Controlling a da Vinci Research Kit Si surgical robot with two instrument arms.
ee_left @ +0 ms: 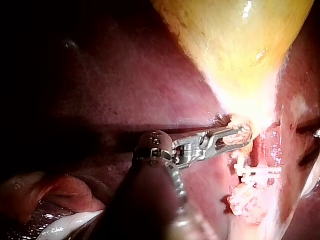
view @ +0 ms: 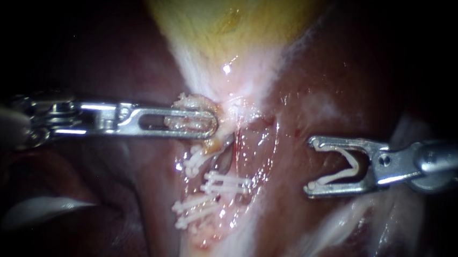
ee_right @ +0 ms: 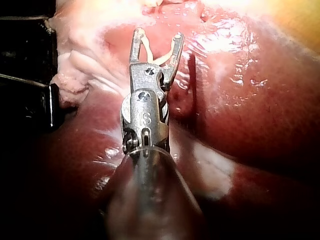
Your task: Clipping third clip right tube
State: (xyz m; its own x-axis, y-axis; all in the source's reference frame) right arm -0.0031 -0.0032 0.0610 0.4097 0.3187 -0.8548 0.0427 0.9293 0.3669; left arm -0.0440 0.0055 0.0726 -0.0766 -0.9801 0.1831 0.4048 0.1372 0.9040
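My left instrument (view: pixel 197 123) reaches in from the left, its slotted jaws shut on pale tissue at the neck of the yellow gallbladder (view: pixel 221 15). The left wrist view shows the same grip (ee_left: pixel 234 137). Below those jaws, several white clips (view: pixel 228 183) cross the pink tubes (view: pixel 241 145); I cannot tell which tube each one sits on. My right instrument (view: pixel 312 165) stands to the right of the tubes, apart from them. Its jaws are spread wide and hold an open white clip (view: pixel 344 169) seated between them, which also shows in the right wrist view (ee_right: pixel 160 56).
Dark red liver (view: pixel 110 55) surrounds the site on both sides. A white band of tissue (view: pixel 231 252) runs down from the clips. A pale glossy shape (view: pixel 45 210) lies at the lower left, below my left instrument's shaft.
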